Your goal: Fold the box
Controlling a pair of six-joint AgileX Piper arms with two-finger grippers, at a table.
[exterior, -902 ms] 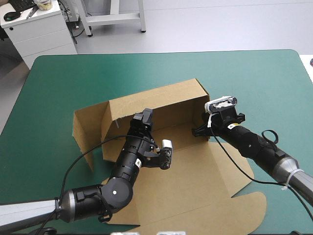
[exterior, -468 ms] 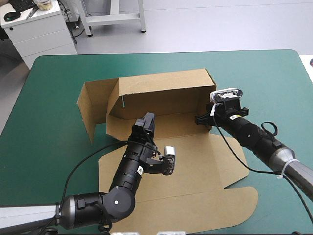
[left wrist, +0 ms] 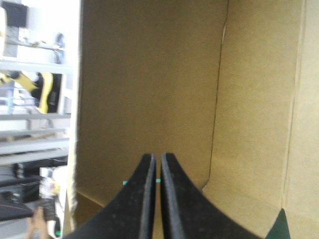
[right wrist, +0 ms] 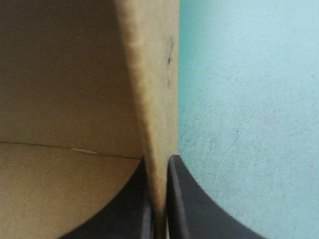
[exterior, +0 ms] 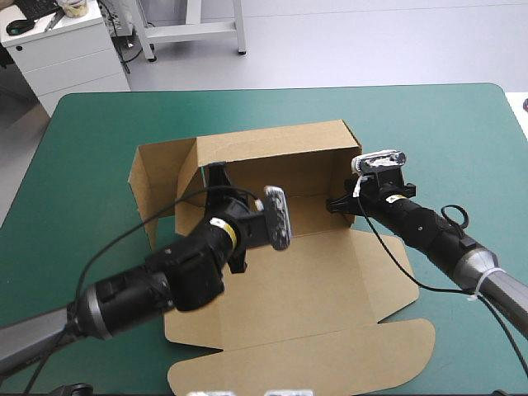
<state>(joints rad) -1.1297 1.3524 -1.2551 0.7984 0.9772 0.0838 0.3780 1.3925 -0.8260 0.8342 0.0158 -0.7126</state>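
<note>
Raising walls of the box [exterior: 272, 157]. Right gripper [right wrist: 159, 159] pinches the right wall [right wrist: 154, 74]; left gripper [left wrist: 157, 157], closed, empty, sits inside. Next, likely: press left wall [exterior: 161, 177] upright.

Jaws of the right gripper [right wrist: 159, 160] pinch a wall edge of the box [right wrist: 149, 74], teal-green cover [right wrist: 249, 124] on its outer side.

Black arms [exterior: 186, 272], silver collars [exterior: 483, 285], black jaws

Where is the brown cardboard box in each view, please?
High view: brown cardboard box mid teal-green cover, far walls raised.
Left wrist view: the box, ahead of the shut left claw.
Right wrist view: the box, its wall pinched by right claw.
Shared landmark: the cover.
</note>
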